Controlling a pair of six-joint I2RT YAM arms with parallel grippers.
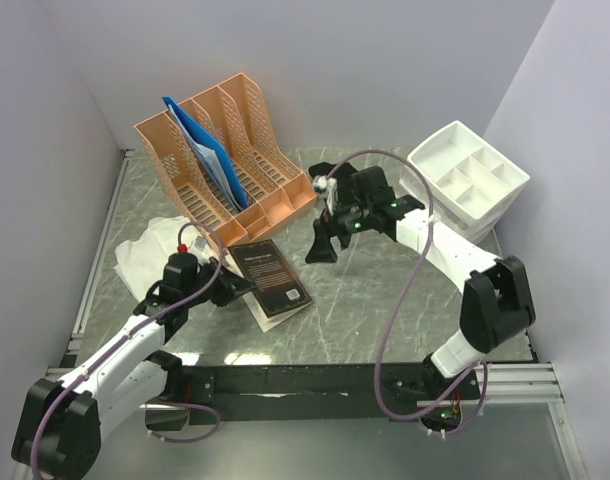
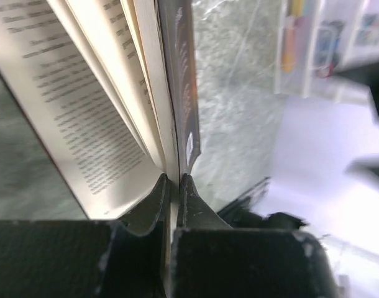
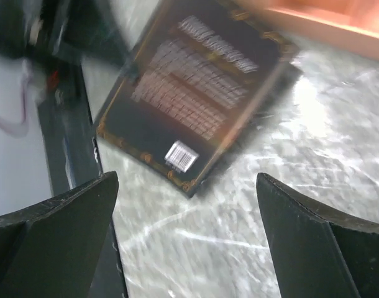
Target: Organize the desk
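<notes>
Black book [image 1: 270, 275], orange rack [image 1: 267, 132], marbled desk [image 1: 385, 300]

I can't make out a single word from here. The book [image 1: 272, 280] has a dark back cover with a heading line and a block of pale print under it, all too blurred to read. A small white barcode sticker [image 3: 181, 155] sits near one corner, its digits too small to tell. The open pages [image 2: 65, 105] carry lines of black print, which are also illegible.

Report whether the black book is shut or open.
Partly open: the book shows pages fanned apart in the left wrist view, the left end effector shut on its cover.
</notes>
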